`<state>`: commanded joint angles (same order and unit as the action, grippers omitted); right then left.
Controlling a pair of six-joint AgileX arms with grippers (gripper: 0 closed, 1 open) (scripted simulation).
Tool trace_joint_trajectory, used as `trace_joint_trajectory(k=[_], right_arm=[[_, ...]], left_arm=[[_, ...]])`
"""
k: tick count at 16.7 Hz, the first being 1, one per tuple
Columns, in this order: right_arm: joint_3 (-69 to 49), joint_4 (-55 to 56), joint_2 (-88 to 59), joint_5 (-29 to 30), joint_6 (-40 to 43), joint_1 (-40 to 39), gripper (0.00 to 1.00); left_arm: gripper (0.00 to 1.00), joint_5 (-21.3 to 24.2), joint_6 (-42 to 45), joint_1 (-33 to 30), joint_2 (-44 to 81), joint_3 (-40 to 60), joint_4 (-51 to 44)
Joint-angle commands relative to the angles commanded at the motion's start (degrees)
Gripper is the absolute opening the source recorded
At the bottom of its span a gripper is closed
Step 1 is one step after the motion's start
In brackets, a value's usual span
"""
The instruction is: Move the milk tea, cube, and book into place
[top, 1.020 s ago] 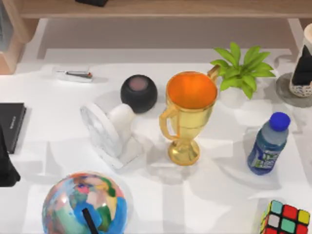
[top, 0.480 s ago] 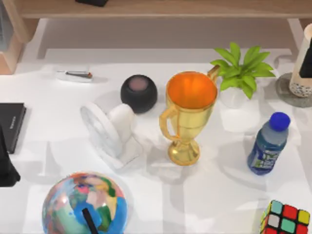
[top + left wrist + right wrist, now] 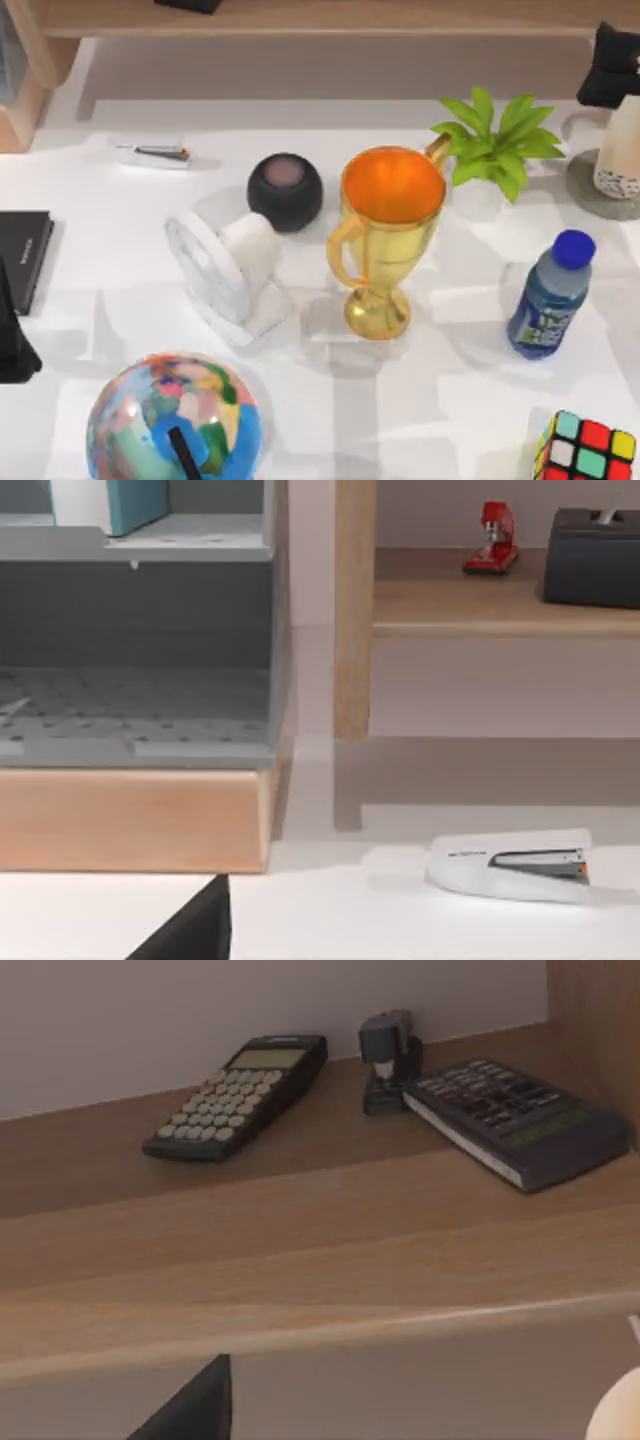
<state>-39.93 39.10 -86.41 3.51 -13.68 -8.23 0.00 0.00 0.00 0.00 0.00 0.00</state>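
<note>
The milk tea point(image 3: 618, 158) stands upright on a grey coaster point(image 3: 592, 198) at the table's far right; a sliver of it is in the right wrist view point(image 3: 622, 1412). My right gripper point(image 3: 612, 66) hovers open just above and behind the cup, touching nothing. The cube point(image 3: 585, 450) sits at the front right corner. The book point(image 3: 120, 502) stands on the top tier of a grey rack in the left wrist view. My left arm point(image 3: 12, 335) is parked at the left edge.
A blue-capped bottle point(image 3: 550, 295), gold trophy point(image 3: 385, 235), potted plant point(image 3: 497, 140), white fan point(image 3: 225, 270), black speaker point(image 3: 285, 190), globe point(image 3: 175, 420), white stapler point(image 3: 152, 153) and thin black book point(image 3: 22, 255) crowd the table. A wooden shelf point(image 3: 320, 1250) carries calculators.
My right gripper has come off the milk tea and moved up and toward the back. The cup stays upright on the coaster. The left arm has not moved.
</note>
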Motion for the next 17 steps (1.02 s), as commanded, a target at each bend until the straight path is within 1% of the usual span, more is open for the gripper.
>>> trace_joint_trajectory(k=[3, 10, 14, 17], right_arm=[[-4.9, -15.8, 5.3, -0.1, -9.9, -7.3, 1.0], [-15.0, -60.8, 15.3, -2.1, -32.2, -24.4, 1.0], [-15.9, -83.2, 15.4, -3.2, -41.2, -29.5, 1.0], [-14.3, -95.9, 13.3, -3.6, -44.9, -30.6, 1.0]], left_arm=[[1.0, 0.0, 0.0, 0.0, 0.0, 0.0, 0.0], [1.0, 0.0, 0.0, 0.0, 0.0, 0.0, 0.0], [1.0, 0.0, 0.0, 0.0, 0.0, 0.0, 0.0], [1.0, 0.0, 0.0, 0.0, 0.0, 0.0, 0.0]])
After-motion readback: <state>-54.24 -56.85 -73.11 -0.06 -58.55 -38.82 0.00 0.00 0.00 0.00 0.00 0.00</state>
